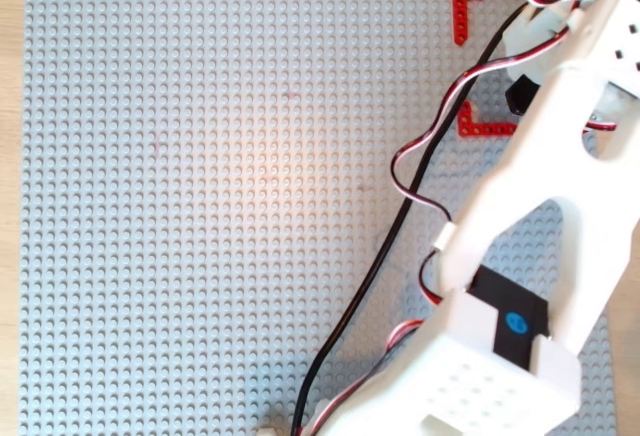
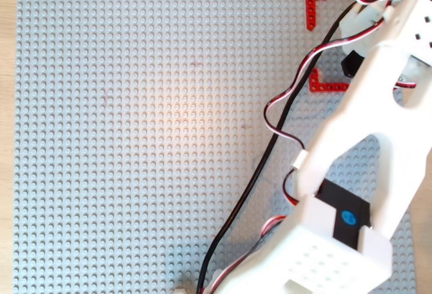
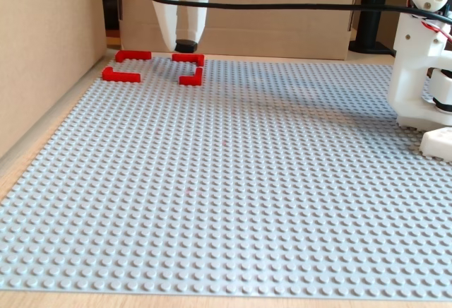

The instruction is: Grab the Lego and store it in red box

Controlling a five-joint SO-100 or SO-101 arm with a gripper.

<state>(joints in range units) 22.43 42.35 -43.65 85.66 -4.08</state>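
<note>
Reaching across the grey studded baseplate (image 3: pixel 233 181) from its base at the right of the fixed view, the white arm (image 1: pixel 540 206) is stretching toward the far left corner, wrist bent so the pincer (image 3: pixel 186 44) is pointing straight down. Its fingers are closing on the Lego (image 3: pixel 186 45), a small black piece hanging just above the red box (image 3: pixel 152 68), near its right-hand brackets. In both overhead views the arm is covering most of the box, leaving two red corners showing (image 2: pixel 314 4).

No readable text, apparently.
</note>
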